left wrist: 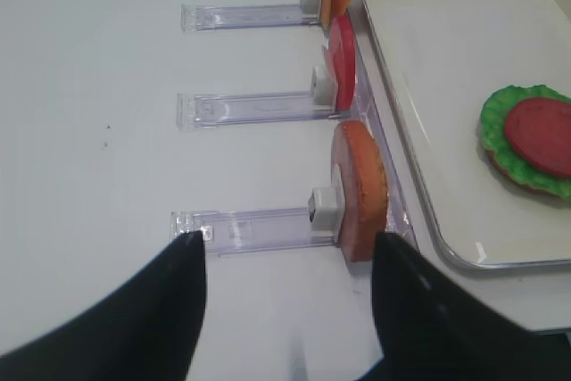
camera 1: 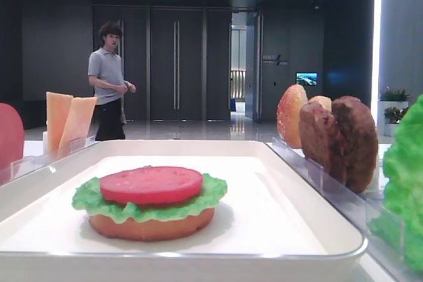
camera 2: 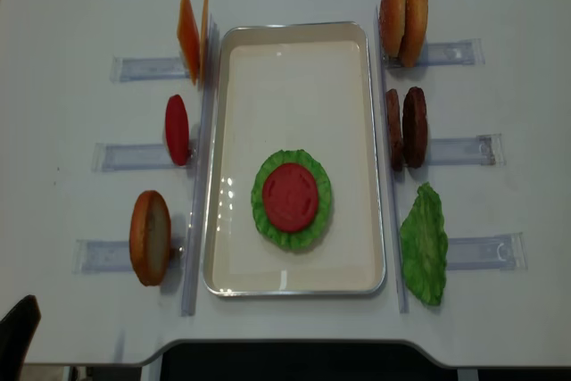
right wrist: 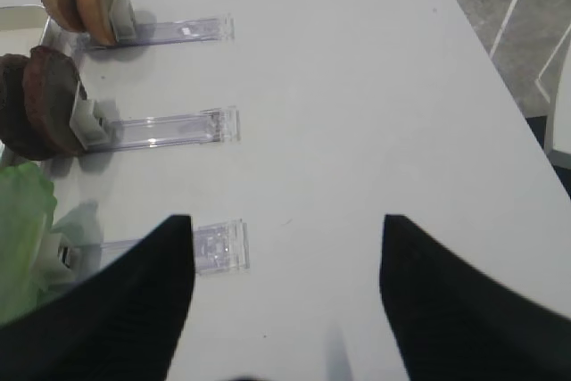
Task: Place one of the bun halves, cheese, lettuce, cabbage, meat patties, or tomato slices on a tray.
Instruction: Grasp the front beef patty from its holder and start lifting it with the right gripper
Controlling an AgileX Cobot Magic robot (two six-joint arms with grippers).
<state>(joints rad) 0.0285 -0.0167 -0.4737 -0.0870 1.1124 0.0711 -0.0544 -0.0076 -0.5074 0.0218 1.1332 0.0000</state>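
Observation:
On the white tray (camera 2: 294,60) lies a stack: bun half, green lettuce (camera 2: 268,220) and a tomato slice (camera 2: 291,197) on top. Left of the tray stand cheese (camera 2: 190,33), a tomato slice (camera 2: 177,129) and a bun half (camera 2: 150,236). To its right stand two bun halves (camera 2: 403,20), two meat patties (camera 2: 406,127) and a lettuce leaf (camera 2: 424,243). My left gripper (left wrist: 287,236) hangs open and empty just short of the near bun half (left wrist: 361,189). My right gripper (right wrist: 286,218) is open and empty over bare table, right of the lettuce (right wrist: 22,229). The cabbage is in view.
Clear plastic racks (camera 2: 455,149) hold the upright pieces on both sides of the tray. The table's front edge (camera 2: 294,345) runs close below the tray. A person (camera 1: 109,80) stands far behind the table.

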